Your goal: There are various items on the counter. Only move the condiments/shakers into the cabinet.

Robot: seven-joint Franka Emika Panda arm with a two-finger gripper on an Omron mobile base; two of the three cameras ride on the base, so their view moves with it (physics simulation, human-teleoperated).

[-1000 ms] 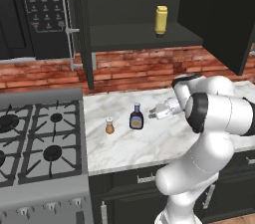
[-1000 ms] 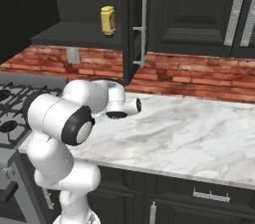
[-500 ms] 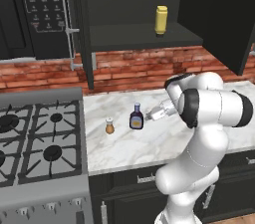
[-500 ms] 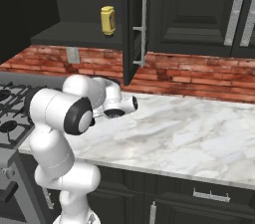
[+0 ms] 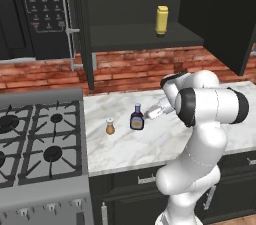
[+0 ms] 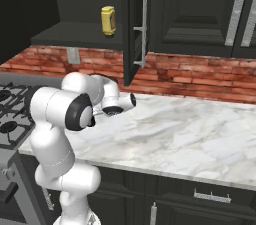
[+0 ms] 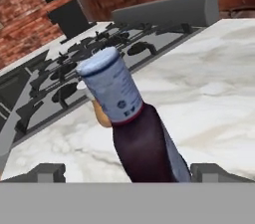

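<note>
Sauce bottle (image 7: pixel 132 128) upright on the marble counter (image 5: pixel 150 144), standing between the wide-open fingers (image 7: pixel 47 172) of the gripper (image 7: pixel 130 173), apparently not yet clasped. Orange-brown shaker (image 5: pixel 110 127) just beside it, toward the stove (image 5: pixel 35 139). Yellow squeeze bottle (image 5: pixel 161 20) upright on the shelf of the open cabinet (image 5: pixel 140 36).

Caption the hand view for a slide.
Open end effector straddles the sauce bottle on the marble counter.
</note>
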